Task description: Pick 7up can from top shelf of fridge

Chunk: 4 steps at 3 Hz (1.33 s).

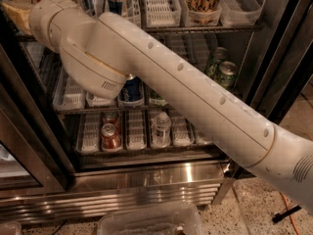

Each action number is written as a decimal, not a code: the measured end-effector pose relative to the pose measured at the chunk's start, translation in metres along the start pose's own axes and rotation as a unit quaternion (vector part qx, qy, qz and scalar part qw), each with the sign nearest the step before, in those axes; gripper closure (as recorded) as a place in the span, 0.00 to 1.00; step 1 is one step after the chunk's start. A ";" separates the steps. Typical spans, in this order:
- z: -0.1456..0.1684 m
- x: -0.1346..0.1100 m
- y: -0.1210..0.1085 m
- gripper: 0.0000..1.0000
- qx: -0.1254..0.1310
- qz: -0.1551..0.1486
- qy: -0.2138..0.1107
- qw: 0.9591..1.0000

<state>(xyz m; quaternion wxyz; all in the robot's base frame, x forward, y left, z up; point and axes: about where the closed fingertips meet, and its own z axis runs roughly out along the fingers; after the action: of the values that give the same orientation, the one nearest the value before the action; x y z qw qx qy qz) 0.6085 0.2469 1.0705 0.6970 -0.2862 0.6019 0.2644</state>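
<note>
Arm (186, 92): stretching from lower right up into the fridge (146, 180), its wrist lying at the top shelf (210, 29), far left.
Gripper (13, 11): sitting past the wrist at the upper left edge, mostly cut off. It is closing, but I cannot tell whether it is pinching anything.
7up can: not showing anywhere; probably hiding behind the wrist on the top shelf's left lanes.
Not it: green cans (227, 75) and blue can (131, 89), both standing one rack down.
Handling: likely behaving as a full can, so fairly heavy, stiff yet thin-walled, cold and perhaps slick.
Hold: probably gripping best across the mid-body, square on, below the lid.
</note>
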 end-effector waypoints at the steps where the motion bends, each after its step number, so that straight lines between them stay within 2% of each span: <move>1: 0.000 0.000 0.000 1.00 0.000 0.000 0.000 1.000; 2: -0.003 -0.005 0.001 1.00 -0.006 0.002 -0.002 1.000; 4: -0.016 -0.035 0.000 1.00 -0.013 -0.027 -0.018 0.999</move>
<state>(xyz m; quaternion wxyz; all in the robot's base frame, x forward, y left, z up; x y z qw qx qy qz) 0.5931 0.2343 1.1030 0.7109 -0.3063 0.5779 0.2585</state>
